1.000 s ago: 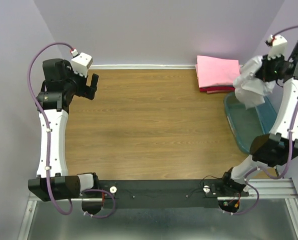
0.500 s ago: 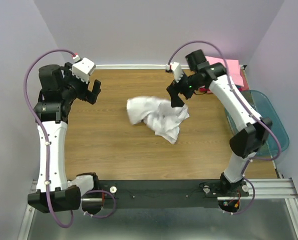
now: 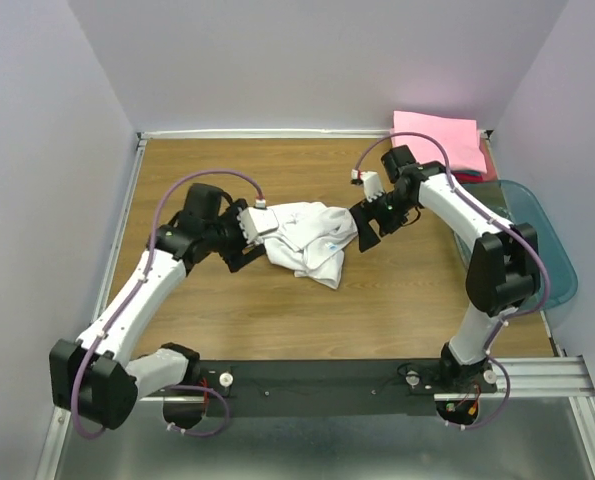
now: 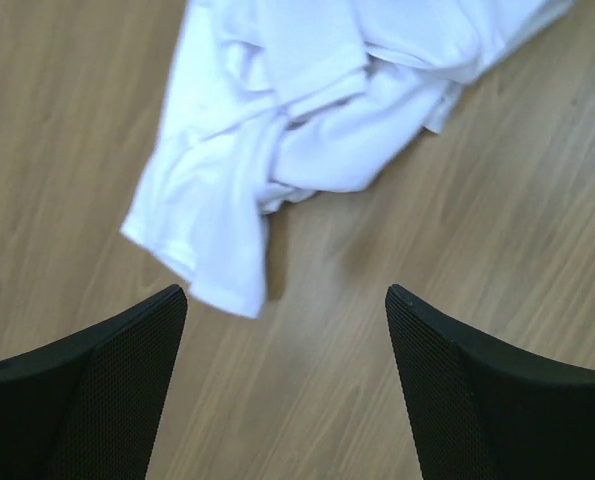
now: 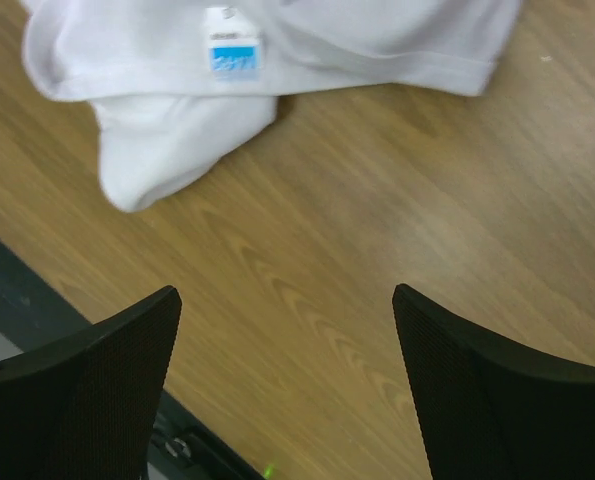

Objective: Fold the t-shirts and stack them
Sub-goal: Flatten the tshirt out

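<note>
White t-shirt [image 3: 307, 238] lies crumpled mid-counter [image 3: 207, 310] between my two arms. I see the left jaws spread wide just beside its left edge and the right jaws spread wide just beside its right edge, neither holding cloth. Farther back, the folded pink and red t-shirts [image 3: 435, 140] sit stacked in the far right corner, near the teal bin [image 3: 547, 250].

The crumpled white t-shirt [image 4: 317, 110] lies on the wooden table [image 4: 67, 150], beyond the two black fingertips [image 4: 97, 390] of the left gripper [image 4: 285, 305], which stand wide apart.
</note>
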